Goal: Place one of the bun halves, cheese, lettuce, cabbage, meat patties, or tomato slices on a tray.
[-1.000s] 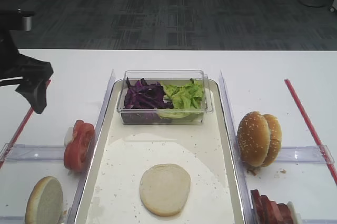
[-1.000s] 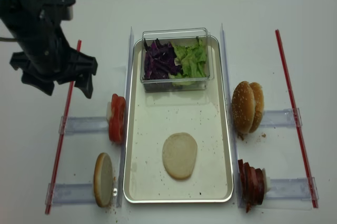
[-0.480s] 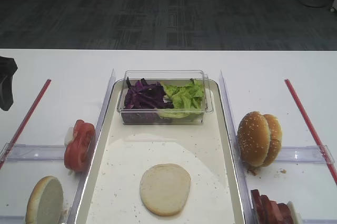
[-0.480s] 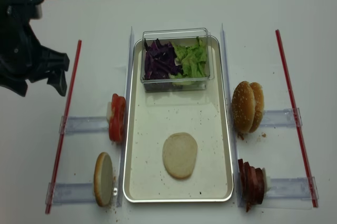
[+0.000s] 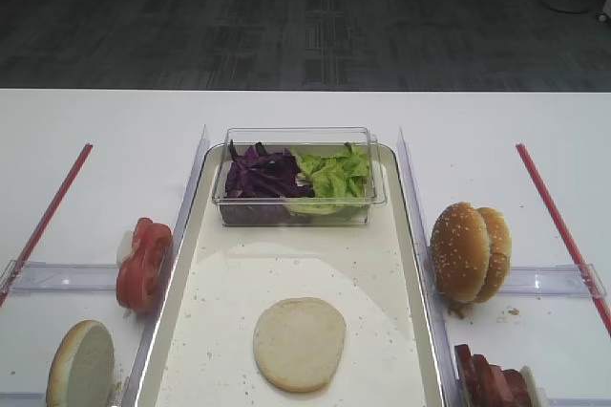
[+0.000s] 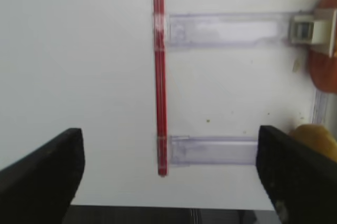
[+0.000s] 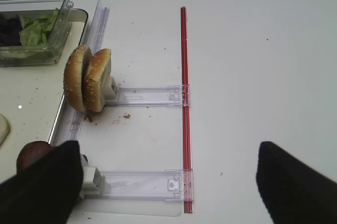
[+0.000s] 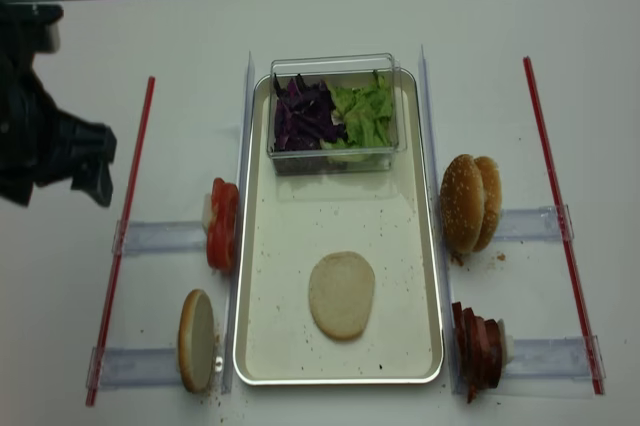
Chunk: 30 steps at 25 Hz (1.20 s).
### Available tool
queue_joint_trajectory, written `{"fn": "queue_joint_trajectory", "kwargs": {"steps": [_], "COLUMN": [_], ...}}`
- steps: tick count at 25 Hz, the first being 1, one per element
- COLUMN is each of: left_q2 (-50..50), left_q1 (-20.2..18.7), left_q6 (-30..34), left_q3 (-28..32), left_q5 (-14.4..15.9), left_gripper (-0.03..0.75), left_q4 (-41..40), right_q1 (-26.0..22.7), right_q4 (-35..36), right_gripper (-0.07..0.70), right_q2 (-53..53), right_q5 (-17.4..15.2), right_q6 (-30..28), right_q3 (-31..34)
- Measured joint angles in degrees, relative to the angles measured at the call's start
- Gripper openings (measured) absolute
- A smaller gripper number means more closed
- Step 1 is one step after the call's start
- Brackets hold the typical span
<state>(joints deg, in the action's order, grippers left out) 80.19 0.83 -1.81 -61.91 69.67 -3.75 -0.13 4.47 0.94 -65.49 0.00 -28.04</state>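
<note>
One of the bun halves (image 8: 341, 295) lies flat on the tray (image 8: 340, 216), pale face up; another (image 8: 196, 340) stands on edge left of the tray. Tomato slices (image 8: 222, 224) stand beside the tray's left rim and meat patties (image 8: 478, 349) at its right front. Lettuce (image 8: 365, 114) and cabbage (image 8: 305, 114) fill a clear box at the tray's far end. No cheese shows. My left gripper (image 8: 55, 186) hangs open and empty over bare table, left of the red strip (image 6: 158, 71). My right gripper (image 7: 168, 187) is open and empty, right of the patties.
Two sesame-seeded bun pieces (image 8: 470, 203) stand on edge in a clear holder (image 7: 150, 96) right of the tray. Red strips (image 8: 556, 216) run along both sides. Clear holders (image 6: 226, 27) lie crosswise on the left. The table's front edge (image 6: 174, 207) is close under the left gripper.
My left arm has drawn back to the left, away from the tray, and has left the second overhead view. The food and the tray have not moved.
</note>
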Motion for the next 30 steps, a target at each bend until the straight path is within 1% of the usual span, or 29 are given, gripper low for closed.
{"fn": "queue_joint_trajectory", "kwargs": {"steps": [5,7,9,13,17,23,26,30], "left_q2": [-9.39,-14.07,-18.67,-28.96,-38.94,-52.11,-57.01,-61.48], "left_q1": [0.00,0.00,0.00,0.00,0.00,0.00,0.00,0.00], "left_q6": [-0.92,-1.02,-1.15,-1.41,-1.50,-1.39,-1.07,0.39], "left_q3": [11.45,15.63,19.78,25.84,28.42,31.88,33.27,33.59], "left_q5": [-2.37,-2.86,-3.09,-2.93,-1.84,-1.35,-1.67,-2.47], "left_gripper": [0.608,0.608,0.608,0.608,0.608,0.608,0.608,0.608], "left_q4": [0.00,0.00,0.00,0.00,0.00,0.00,0.00,0.18], "right_q1": [0.00,0.00,0.00,0.00,0.00,0.00,0.00,0.00], "right_q4": [0.00,0.00,0.00,0.00,0.00,0.00,0.00,0.00], "right_gripper": [0.678,0.678,0.678,0.678,0.678,0.678,0.678,0.678], "right_q2": [0.00,0.00,0.00,0.00,0.00,0.00,0.00,0.00], "right_q5": [0.00,0.00,0.00,0.00,0.00,0.00,0.00,0.00], "right_q6": [0.00,0.00,0.00,0.00,0.00,0.00,0.00,0.00], "right_q3": [0.00,0.00,0.00,0.00,0.00,0.00,0.00,0.00]}}
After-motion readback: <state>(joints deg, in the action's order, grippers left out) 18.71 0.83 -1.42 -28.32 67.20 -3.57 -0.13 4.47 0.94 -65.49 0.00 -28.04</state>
